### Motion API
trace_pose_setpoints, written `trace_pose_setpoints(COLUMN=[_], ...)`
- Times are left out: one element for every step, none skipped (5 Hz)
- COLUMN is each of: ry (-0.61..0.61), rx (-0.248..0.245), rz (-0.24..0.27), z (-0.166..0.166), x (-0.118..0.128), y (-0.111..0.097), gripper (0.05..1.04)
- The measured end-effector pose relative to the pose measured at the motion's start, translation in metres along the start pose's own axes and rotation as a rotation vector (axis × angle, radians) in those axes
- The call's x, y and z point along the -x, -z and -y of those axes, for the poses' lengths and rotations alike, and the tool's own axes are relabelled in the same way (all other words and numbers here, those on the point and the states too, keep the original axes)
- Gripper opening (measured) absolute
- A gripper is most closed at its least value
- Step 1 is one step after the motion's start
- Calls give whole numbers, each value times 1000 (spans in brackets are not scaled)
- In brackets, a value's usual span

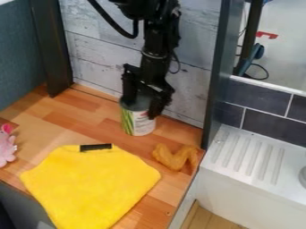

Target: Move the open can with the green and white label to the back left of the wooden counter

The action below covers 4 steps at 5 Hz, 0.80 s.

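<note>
Labelled tin can: upright on the wood-block counter, toward the back, close to the whitewashed plank wall; green and white label facing you
Gripper: you have it closed around the can's upper part, one black finger at the left side of the rim, the other down over the right side
Arm: comes in from your top edge, hangs roughly vertical in front of the planks
Toy chicken wing: golden brown, bent, lying in front of the can and to your right, near the counter's right edge
Yellow cloth: spread flat in front of the can, its bulk to your left, lower part at the counter's front edge
Black strip: short, lying at the cloth's top edge
Pink plush toy: at your left edge, partly cut off
White ribbed drainboard: right of the counter, below dark tiles
Dark upright posts: either side of the planks
</note>
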State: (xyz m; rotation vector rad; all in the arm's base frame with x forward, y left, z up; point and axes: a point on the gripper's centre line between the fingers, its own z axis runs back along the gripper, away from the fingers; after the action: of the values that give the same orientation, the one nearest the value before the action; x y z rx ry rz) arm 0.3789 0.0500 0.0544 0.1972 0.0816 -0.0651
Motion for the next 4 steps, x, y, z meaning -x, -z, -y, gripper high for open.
trace_pose_setpoints(ry=[-67,-142,-208,-243], rx=[-37,-89,-110,-105], rz=[-41,-58,-64,-58], z=[-28,-63,-103,-131], x=[10,26,41,54], y=[4,4,4,6], gripper=[1001,1001,1001,1001])
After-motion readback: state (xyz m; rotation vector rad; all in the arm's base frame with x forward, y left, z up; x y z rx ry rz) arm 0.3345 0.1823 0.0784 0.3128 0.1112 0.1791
